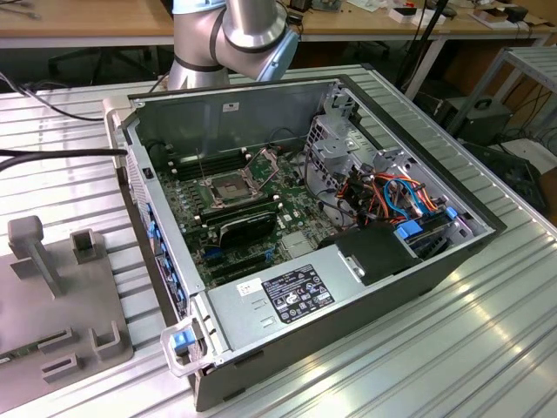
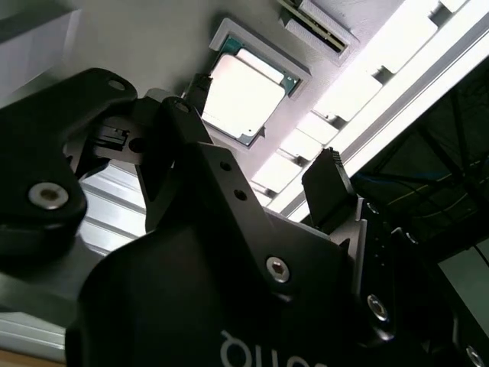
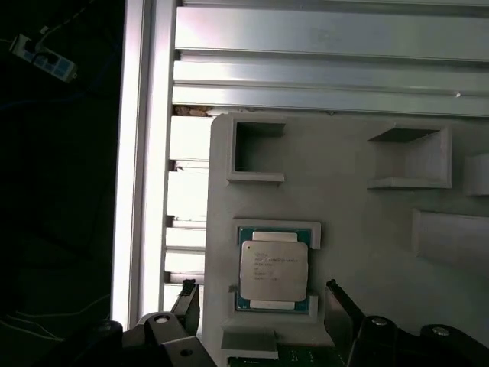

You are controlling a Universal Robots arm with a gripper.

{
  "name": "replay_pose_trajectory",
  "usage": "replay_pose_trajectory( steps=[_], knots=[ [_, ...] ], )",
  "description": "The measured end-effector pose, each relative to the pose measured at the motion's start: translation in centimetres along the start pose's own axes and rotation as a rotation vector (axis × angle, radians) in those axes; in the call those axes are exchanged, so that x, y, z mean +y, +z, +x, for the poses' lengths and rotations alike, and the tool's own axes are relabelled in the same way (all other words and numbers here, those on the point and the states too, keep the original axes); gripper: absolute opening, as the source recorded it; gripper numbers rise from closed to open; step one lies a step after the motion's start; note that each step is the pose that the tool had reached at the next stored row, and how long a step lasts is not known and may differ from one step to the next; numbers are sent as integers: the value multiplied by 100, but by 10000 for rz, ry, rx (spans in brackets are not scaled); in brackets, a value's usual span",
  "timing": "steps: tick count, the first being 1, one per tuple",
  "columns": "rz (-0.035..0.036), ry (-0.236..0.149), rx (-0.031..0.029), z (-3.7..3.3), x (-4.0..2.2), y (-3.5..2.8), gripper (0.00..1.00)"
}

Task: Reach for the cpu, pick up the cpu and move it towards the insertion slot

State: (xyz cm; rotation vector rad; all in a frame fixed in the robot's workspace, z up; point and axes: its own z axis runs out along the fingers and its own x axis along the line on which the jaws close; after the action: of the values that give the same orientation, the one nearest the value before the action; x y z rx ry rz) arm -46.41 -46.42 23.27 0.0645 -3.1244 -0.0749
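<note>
Two black fingers (image 3: pixel 340 306) of the gripper (image 3: pixel 261 296) stand spread wide, nothing clamped btwn them. We note the gap is wider than the chip.

In both wrist views the small, thin, square cpu (image 3: pixel 273 266), w/ dull silver-grey metal face and green rim, lies flat and face up. It falls btwn the lines of the two fingers, just ahead of the tips. Both tips are apart from it, one to each side. How high they hang over it we can't tell.

- Cpu is seated in a shallow square recess of a pale grey moulded plastic holder plate (image 3: pixel 367 229).
- Further beyond the fingertips, on the same plate, are two raised square-walled pockets (image 3: pixel 256 178).
- Outboard of one finger, past the plate's edge, the ribbed silver aluminium table (image 3: pixel 328 73) runs to its side rail, w/ dark floor after that.
- In the second wrist view one fingertip is close by the recess wall and the other sits well off on the opposite side.

In the exterior view the square insertion slot (image 1: pixel 228 185), w/ shiny silver metal frame round a dark grey centre, sits on the green circuit board (image 1: pixel 187 218). The board is inside the open grey metal computer case (image 1: pixel 218 109), which lies on its side on the table. The silver-and-blue arm (image 1: pixel 248 30) rises behind the case. Where the slot lies relative to the fingers we can't tell.
</note>
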Motion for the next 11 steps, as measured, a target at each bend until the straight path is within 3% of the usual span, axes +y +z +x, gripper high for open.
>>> replay_pose_trajectory(
  steps=[11],
  knots=[
    [-2,0,-4,0,0,7,76]
  ],
)
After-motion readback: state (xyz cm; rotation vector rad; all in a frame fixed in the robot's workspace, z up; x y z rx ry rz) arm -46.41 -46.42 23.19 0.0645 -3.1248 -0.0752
